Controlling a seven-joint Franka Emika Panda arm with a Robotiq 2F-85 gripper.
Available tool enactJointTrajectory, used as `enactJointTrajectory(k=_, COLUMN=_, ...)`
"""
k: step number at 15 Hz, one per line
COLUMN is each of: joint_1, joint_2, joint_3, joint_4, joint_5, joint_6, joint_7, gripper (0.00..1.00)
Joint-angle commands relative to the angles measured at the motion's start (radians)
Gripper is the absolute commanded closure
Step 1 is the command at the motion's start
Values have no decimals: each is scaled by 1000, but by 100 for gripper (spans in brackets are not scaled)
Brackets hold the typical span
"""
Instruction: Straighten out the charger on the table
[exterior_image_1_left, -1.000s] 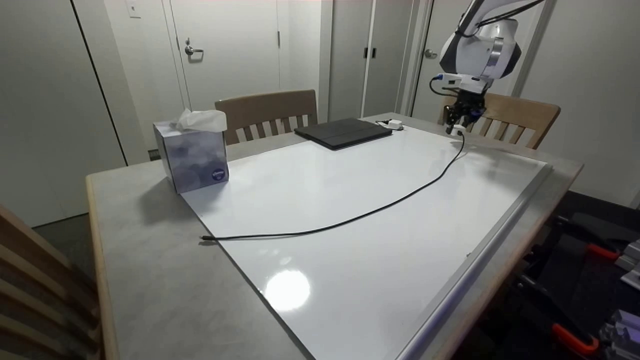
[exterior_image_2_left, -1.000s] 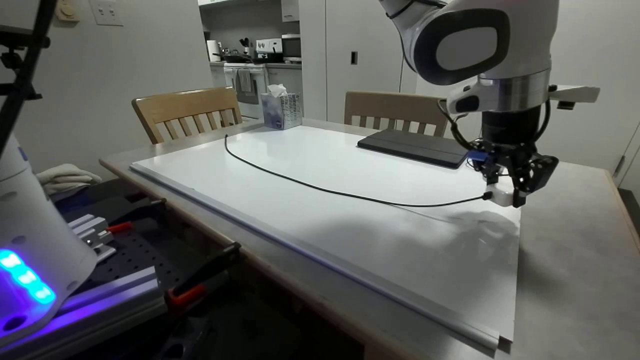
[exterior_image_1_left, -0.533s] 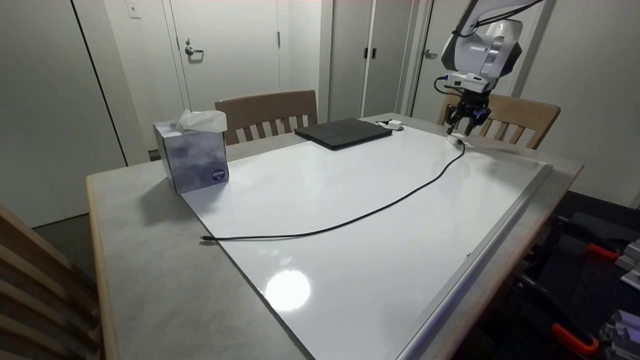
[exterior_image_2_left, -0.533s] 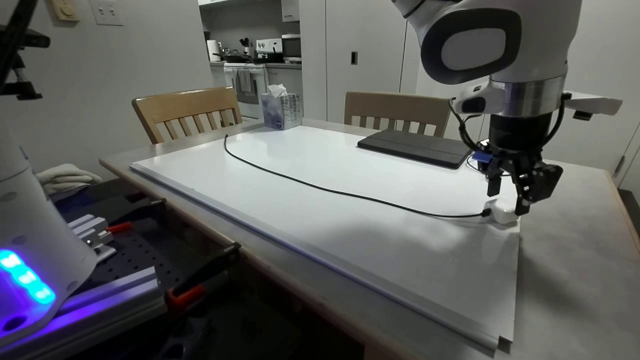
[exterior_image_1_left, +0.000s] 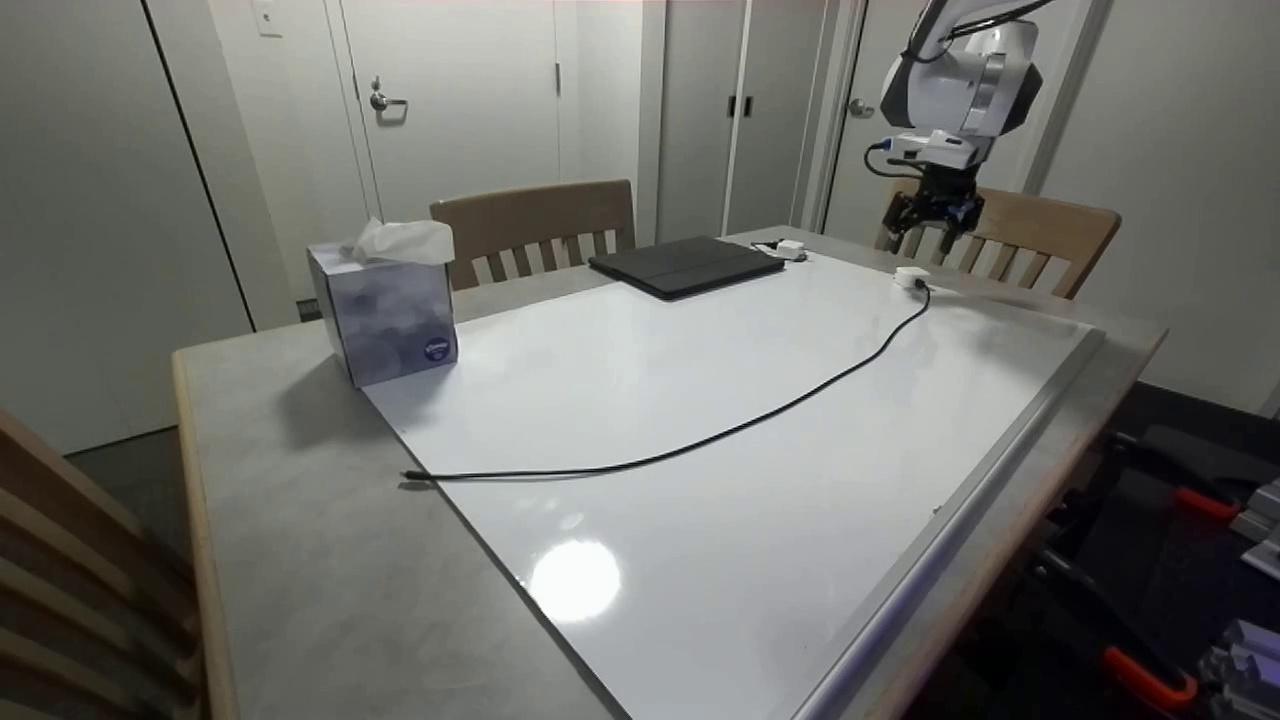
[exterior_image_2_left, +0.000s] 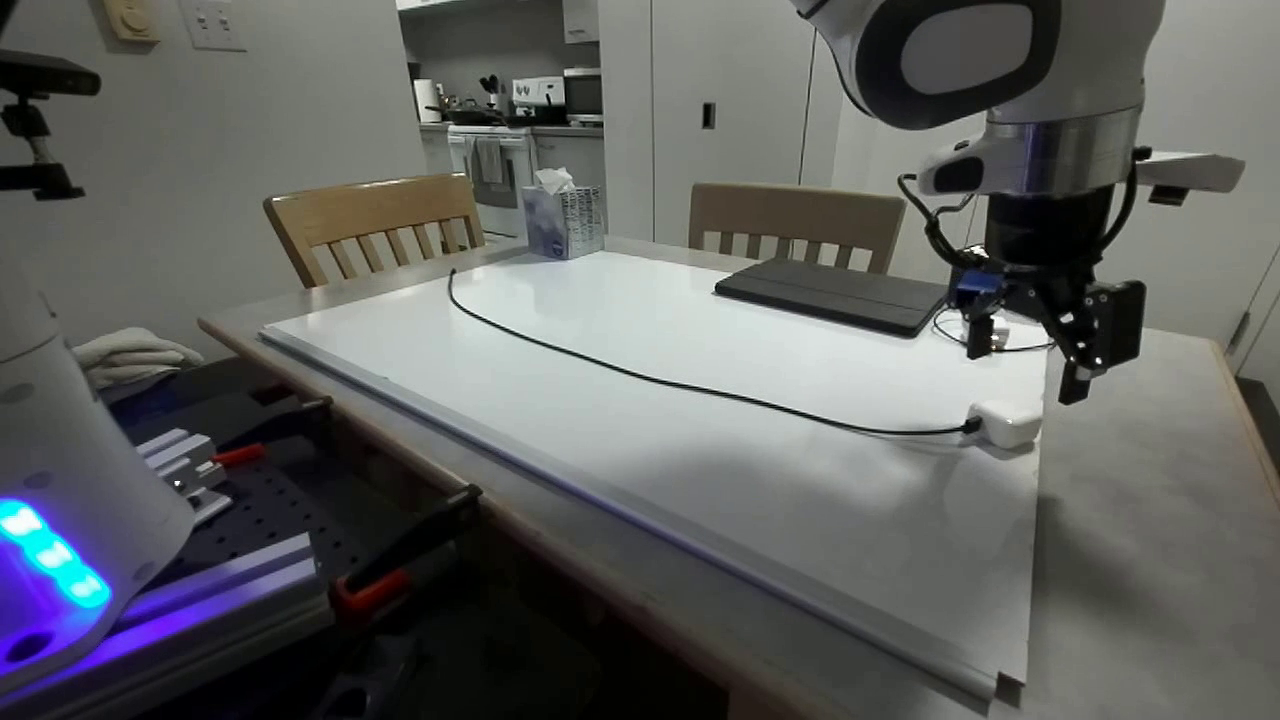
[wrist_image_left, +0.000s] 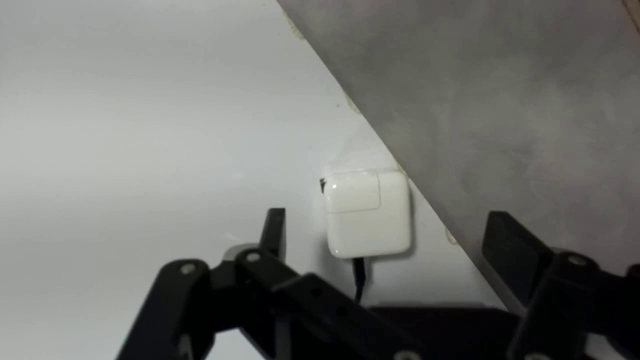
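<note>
The charger's white plug block (wrist_image_left: 367, 225) rests flat on the table's glossy white top (exterior_image_1_left: 700, 560), close to its edge with the grey border (exterior_image_1_left: 320, 590). From the block its black cable (exterior_image_1_left: 760, 418) runs across the top in one long, gentle curve without loops. The cable's free tip (exterior_image_1_left: 415, 476) reaches just past the white top onto the grey border. My gripper (exterior_image_2_left: 1027, 368) hovers above the block, spread wide and holding nothing. In the wrist view the block shows between the fingers (wrist_image_left: 510, 245) but below them, touching neither.
A dark flat slab (exterior_image_1_left: 687, 266) lies along the far side, with a small white adapter (exterior_image_1_left: 790, 249) and thin cord beside it. A tissue box (exterior_image_1_left: 390, 315) stands at a corner. Wooden chairs (exterior_image_2_left: 375, 225) surround the table. Orange-handled clamps (exterior_image_2_left: 372, 590) sit near the robot base.
A second ago my gripper held the white block slightly raised. It has come down onto the white top, the fingers have spread off it, and the arm has lifted away.
</note>
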Motion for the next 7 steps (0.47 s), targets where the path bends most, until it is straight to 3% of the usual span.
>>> enactJointTrajectory(k=1, joint_1=-64, joint_2=-115, joint_3=88, joint_4=-16, joint_5=-227, joint_6=-77, joint_7=-39, gripper=0)
enactJointTrajectory(k=7, joint_1=-143, joint_2=-218, joint_3=257, joint_4=-36, joint_5=-539, joint_6=-146, joint_7=-110, gripper=0)
